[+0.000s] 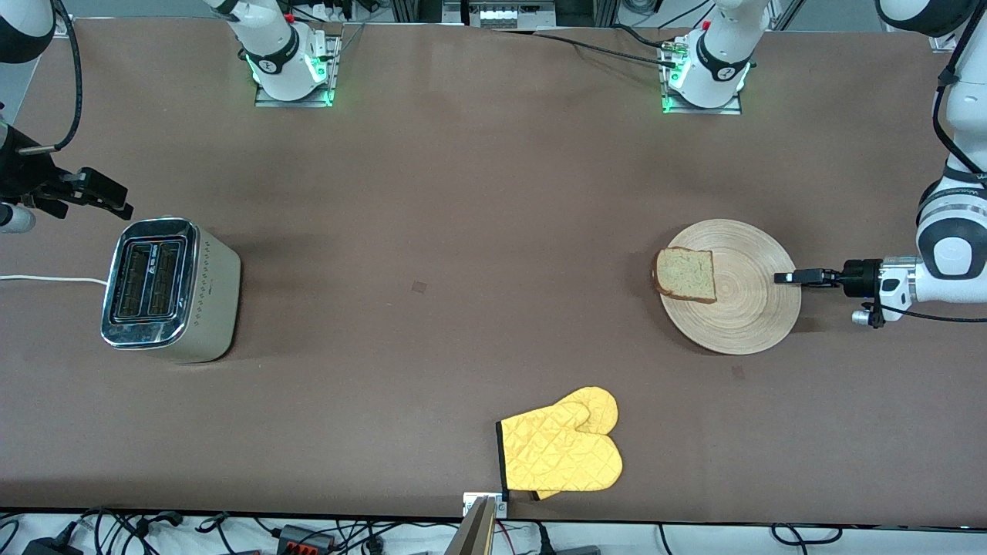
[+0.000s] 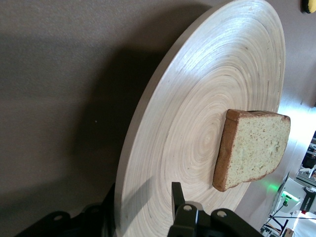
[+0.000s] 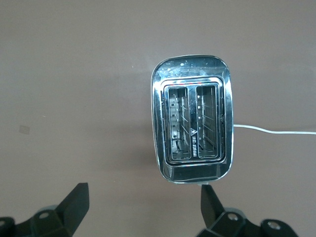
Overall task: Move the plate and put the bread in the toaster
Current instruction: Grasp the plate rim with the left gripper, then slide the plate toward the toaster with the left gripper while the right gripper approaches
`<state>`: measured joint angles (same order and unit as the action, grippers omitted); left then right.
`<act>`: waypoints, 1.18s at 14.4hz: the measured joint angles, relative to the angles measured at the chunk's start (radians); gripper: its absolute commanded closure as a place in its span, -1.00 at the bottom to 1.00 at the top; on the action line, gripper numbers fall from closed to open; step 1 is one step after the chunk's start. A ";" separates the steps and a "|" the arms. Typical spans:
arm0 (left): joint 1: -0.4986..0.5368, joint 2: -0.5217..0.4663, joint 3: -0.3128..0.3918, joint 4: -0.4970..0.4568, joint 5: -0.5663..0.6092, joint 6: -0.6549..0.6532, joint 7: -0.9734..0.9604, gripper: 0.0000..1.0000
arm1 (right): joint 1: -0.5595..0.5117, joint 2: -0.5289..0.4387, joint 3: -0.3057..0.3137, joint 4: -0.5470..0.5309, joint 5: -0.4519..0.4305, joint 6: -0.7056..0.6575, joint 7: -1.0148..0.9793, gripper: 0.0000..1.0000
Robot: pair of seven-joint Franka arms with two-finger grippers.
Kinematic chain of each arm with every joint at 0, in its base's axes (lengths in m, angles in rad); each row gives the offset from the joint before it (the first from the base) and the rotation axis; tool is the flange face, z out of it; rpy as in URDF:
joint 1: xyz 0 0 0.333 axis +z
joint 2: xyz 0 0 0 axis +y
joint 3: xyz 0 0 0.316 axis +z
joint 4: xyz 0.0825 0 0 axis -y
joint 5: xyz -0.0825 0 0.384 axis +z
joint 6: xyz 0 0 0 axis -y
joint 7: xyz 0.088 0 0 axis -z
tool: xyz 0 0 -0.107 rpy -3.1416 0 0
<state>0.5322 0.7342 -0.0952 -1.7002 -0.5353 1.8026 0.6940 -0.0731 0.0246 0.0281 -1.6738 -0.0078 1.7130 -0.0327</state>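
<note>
The round light-wood plate lies toward the left arm's end of the table. The bread lies flat on the part of it that faces the toaster. My left gripper is low at the plate's rim, on the side away from the bread. In the left wrist view my left gripper is open, one finger over the plate and one under the rim, with the bread farther in. The chrome-topped toaster stands at the right arm's end, slots empty. My right gripper hangs open and empty beside it. The right wrist view shows my right gripper and the toaster.
A yellow oven mitt lies near the table edge closest to the front camera, about midway along it. The toaster's white cord runs off the right arm's end of the table. Bare brown table lies between plate and toaster.
</note>
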 measured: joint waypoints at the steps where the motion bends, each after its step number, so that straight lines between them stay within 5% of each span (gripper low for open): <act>1: 0.001 0.001 0.001 0.000 0.000 0.000 0.012 0.49 | 0.000 0.000 0.000 0.000 0.000 0.000 0.000 -1.00; 7: 0.004 0.003 -0.001 0.010 -0.040 -0.053 0.045 0.97 | -0.002 0.000 -0.002 0.000 0.000 -0.034 0.000 -1.00; 17: -0.053 0.058 -0.100 0.011 -0.225 -0.129 0.039 1.00 | 0.001 -0.009 0.007 0.000 0.000 -0.036 0.000 -1.00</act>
<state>0.4788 0.7923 -0.1949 -1.6888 -0.7599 1.6735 0.7331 -0.0724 0.0159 0.0347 -1.6735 -0.0078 1.6770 -0.0326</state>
